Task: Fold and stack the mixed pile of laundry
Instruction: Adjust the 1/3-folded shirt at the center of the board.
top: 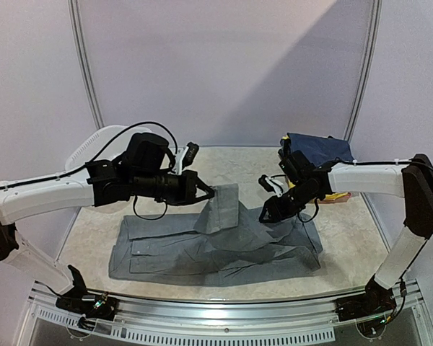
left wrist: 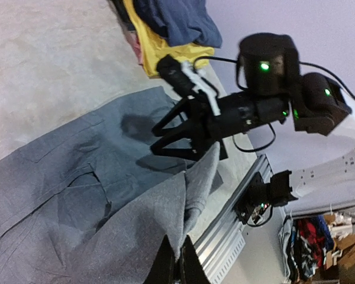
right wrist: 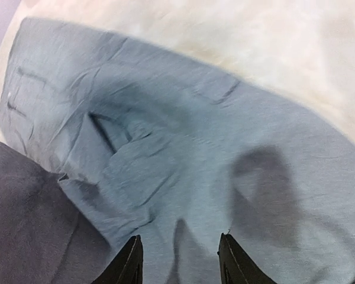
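Grey trousers (top: 216, 249) lie spread across the middle of the table (top: 94, 225), with one flap pinched tight and lifted by the left gripper (top: 211, 192). Right gripper (top: 268, 213) hangs just over their right end, fingers apart, gripping nothing.

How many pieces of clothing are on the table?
4: grey trousers spread centrally; navy garment, yellow garment and pinkish garment piled far right. Others may be hidden underneath.

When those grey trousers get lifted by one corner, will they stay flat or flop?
Probably flop: the grey trousers hang in a soft fold from the left claw. Likely to drag and bunch, since most lies wrinkled on the table.
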Available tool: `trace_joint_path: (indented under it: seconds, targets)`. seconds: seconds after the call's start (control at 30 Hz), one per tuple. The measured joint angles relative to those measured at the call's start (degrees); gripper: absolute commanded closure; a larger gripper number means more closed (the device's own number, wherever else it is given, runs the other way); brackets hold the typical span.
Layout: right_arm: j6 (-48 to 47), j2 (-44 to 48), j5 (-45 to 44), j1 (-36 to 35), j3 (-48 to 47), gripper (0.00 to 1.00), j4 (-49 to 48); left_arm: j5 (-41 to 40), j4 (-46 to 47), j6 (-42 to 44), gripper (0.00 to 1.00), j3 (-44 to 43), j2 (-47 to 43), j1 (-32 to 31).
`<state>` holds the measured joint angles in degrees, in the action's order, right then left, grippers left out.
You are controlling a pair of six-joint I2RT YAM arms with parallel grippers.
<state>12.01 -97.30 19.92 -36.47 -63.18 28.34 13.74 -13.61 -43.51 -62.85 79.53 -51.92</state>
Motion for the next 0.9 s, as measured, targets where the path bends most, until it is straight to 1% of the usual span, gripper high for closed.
trace_joint_path:
  seconds: [0.17, 0.3, 0.4, 0.5, 0.6, 0.7, 0.73, 0.8, 0.87, 0.9]
  targets:
    - [1.4, 2.2, -3.7, 1.9, -0.3, 0.54, 0.2, -0.1, 4.6, -5.5, 1.00, 4.5, 0.0, 5.7]
    - [1.9, 3.2, -5.0, 2.1, -1.6, 0.54, 0.3, 0.6, 8.7, -9.3, 1.00, 9.2, 0.0, 10.1]
    - [2.1, 3.3, -5.3, 2.1, -2.2, 0.54, 0.2, 2.0, 12.6, -11.7, 1.00, 12.7, 0.9, 12.2]
    - [2.3, 3.3, -4.5, 2.1, -2.2, 0.54, 0.0, 3.9, 16.6, -13.9, 1.00, 15.7, 3.3, 13.6]
    - [2.5, 3.3, -2.0, 2.1, -2.2, 0.53, -1.2, 5.6, 19.5, -15.6, 0.95, 17.7, 6.3, 14.9]
    - [2.7, 3.3, 0.6, 2.1, -2.1, 0.53, -2.5, 7.0, 21.5, -16.9, 0.93, 18.8, 8.5, 16.3]
    - [2.7, 3.4, 1.3, 2.1, -2.1, 0.53, -2.8, 7.3, 21.9, -17.3, 0.91, 19.0, 9.0, 16.7]
    - [2.7, 3.7, 3.1, 2.0, -1.9, 0.53, -3.6, 7.7, 22.8, -17.7, 0.80, 19.5, 9.4, 17.6]
    - [2.7, 4.0, 4.7, 1.9, -1.9, 0.53, -4.2, 7.7, 22.7, -17.0, 0.61, 19.6, 9.4, 18.5]
    - [2.7, 4.1, 5.4, 1.8, -1.9, 0.53, -4.5, 7.3, 22.4, -16.2, 0.53, 19.6, 9.3, 19.1]
